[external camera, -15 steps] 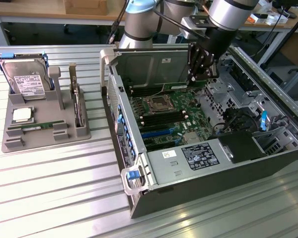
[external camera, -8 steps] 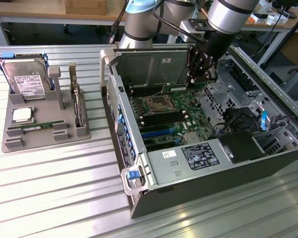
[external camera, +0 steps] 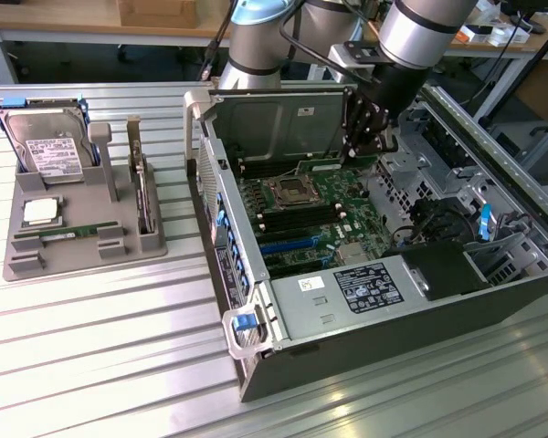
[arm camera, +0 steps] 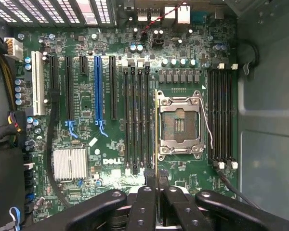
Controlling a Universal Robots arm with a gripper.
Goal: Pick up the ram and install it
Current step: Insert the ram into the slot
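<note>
In the exterior view, the gripper [external camera: 363, 137] hangs inside the open computer case [external camera: 384, 310], above the far edge of the motherboard [external camera: 320, 214], just beside the raised metal side panel [external camera: 274, 123]. Whatever sits between its dark fingers is hidden there by the fingers themselves. On the table [external camera: 91, 347] toward the exterior view's left, well apart from the case, a gray holder tray [external camera: 82, 251] carries a hard drive [external camera: 47, 146], a square silver CPU chip [external camera: 40, 212] and a thin green stick [external camera: 70, 233] lying flat in a slot.

In the wrist view, the ram [arm camera: 156, 132] appears edge-on as a very thin line, gold-green along its visible edge, so chips and sticker cannot be made out. Its long axis runs straight through the grip [arm camera: 157, 185], parallel to the black memory slots [arm camera: 137, 118]. It lies over the strip between those slots and the CPU socket [arm camera: 180, 125], seemingly just beside the slot nearest the socket; whether it touches the board I cannot tell. The 2 inner fingers [arm camera: 143, 207] are drawn almost together, closed narrowly on the ram around its middle, with the 2 outer links splayed wide to either side. A second bank of memory slots [arm camera: 221, 115] sits beyond the socket, and the blue expansion slot [arm camera: 98, 89] lies on the other side.
</note>
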